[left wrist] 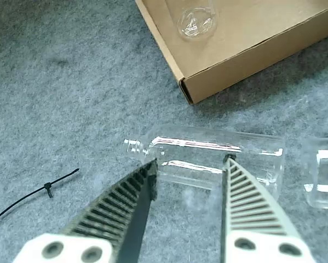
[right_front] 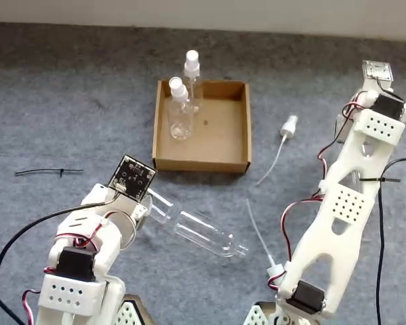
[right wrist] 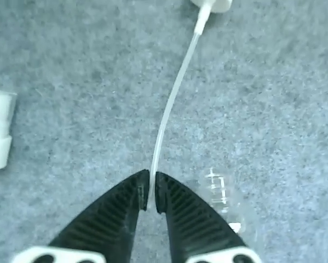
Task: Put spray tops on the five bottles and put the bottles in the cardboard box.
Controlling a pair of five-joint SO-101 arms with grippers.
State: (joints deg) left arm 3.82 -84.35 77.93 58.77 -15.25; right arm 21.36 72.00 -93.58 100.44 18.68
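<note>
Straddling the capless bottle lying near the box with the left gripper spread wide, likely to steady it. Pinching a spray top by its thin tube in the right gripper, closed tight, probably for feeding into a neck.

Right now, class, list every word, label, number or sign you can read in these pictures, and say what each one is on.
No text can be read.
Cardboard box: plain, no print.
Bottle lying on its side: clear, no label.
Spray top: no marking.
Black circuit board: any marks are too small to read.
</note>
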